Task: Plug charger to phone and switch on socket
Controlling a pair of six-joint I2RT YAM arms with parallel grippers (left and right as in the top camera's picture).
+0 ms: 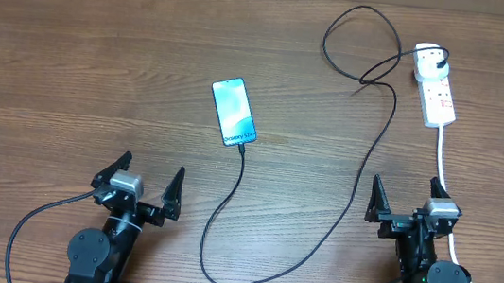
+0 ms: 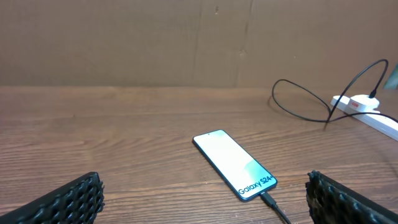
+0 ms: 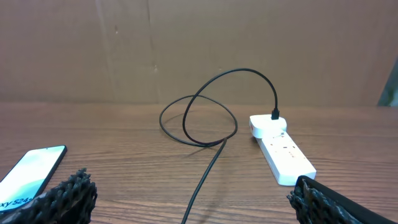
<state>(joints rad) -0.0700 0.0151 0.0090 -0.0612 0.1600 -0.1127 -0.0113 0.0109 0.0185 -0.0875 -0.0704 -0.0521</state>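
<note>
The phone (image 1: 234, 111) lies face up mid-table, screen lit, reading "Galaxy S24+" in the left wrist view (image 2: 235, 164); its corner shows in the right wrist view (image 3: 28, 174). The black charger cable (image 1: 363, 173) has its tip in the phone's bottom end (image 2: 268, 200), loops across the table, and its plug sits in the far end of the white socket strip (image 1: 434, 82), as the right wrist view shows (image 3: 281, 148). My left gripper (image 1: 143, 187) is open and empty near the front edge, below the phone. My right gripper (image 1: 407, 203) is open and empty, below the strip.
The strip's thick white cord (image 1: 449, 207) runs toward the front edge past my right arm. A brown cardboard wall (image 2: 186, 43) stands along the far side of the wooden table (image 1: 69, 73).
</note>
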